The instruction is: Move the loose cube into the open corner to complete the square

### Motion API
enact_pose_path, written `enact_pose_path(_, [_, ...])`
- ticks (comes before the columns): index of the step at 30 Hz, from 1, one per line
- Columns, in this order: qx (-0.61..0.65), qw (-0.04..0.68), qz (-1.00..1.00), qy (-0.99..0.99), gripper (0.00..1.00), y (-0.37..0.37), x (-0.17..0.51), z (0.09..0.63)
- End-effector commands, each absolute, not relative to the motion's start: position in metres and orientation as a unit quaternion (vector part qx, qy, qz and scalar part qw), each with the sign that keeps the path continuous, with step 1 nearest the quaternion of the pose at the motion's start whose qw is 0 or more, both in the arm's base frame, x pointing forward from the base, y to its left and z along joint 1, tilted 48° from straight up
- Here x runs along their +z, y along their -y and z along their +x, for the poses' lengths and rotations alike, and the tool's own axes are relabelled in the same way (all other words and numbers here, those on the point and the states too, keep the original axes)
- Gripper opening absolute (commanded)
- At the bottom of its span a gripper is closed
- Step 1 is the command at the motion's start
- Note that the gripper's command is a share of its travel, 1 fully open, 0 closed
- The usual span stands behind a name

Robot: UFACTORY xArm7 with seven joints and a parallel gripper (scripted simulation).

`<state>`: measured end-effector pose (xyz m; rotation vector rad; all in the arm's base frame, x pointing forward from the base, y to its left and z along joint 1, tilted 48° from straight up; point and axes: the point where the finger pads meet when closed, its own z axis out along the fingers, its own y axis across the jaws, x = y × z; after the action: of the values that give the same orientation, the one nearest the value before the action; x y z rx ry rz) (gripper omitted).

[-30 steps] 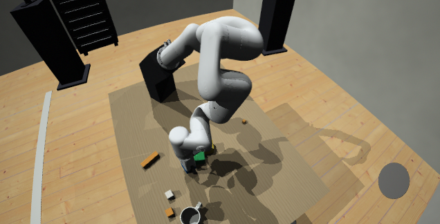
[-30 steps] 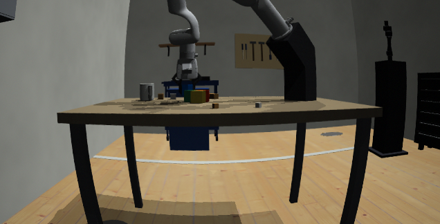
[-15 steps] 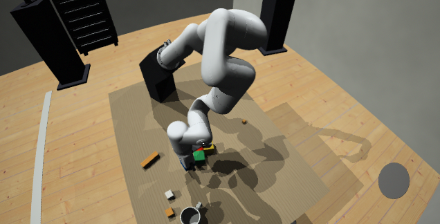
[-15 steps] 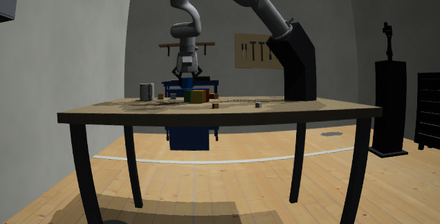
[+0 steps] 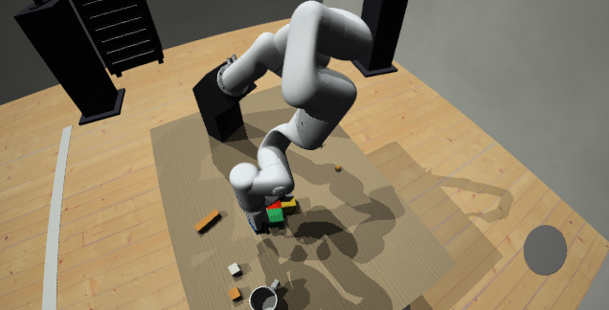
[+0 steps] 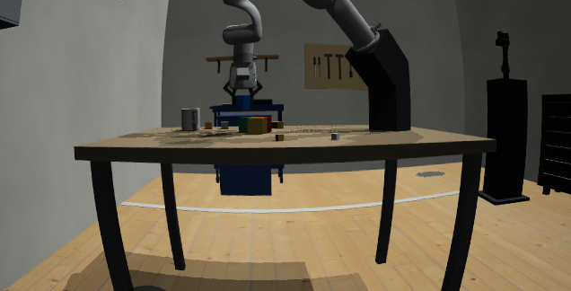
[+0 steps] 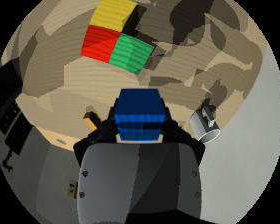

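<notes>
Pickup is done: jaws clamped on the blue cube (image 7: 140,116), held above the counter (image 6: 404,142) at the wrist view's centre, while the yellow (image 7: 115,14), red (image 7: 98,42) and green (image 7: 132,54) cubes' open corner remains unfilled.

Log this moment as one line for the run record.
claw: shut on blue cube | cube: held above table | red, yellow, green cubes: L-shape | open corner: unfilled

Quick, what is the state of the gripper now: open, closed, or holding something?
Gripper: closed on the blue cube, held in the air above the table.
</notes>
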<state>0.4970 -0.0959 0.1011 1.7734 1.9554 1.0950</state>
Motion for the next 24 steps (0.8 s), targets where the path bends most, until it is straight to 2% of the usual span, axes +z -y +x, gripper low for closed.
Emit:
enact_pose_path(1, [0.379,0.143,0.615,-0.677,0.00,0.098,0.103,0.496])
enact_pose_path(11, [0.380,0.138,0.622,-0.670,0.00,0.094,0.107,0.497])
enact_pose_path(24, [0.402,0.055,0.750,-0.523,0.00,0.010,0.164,0.513])
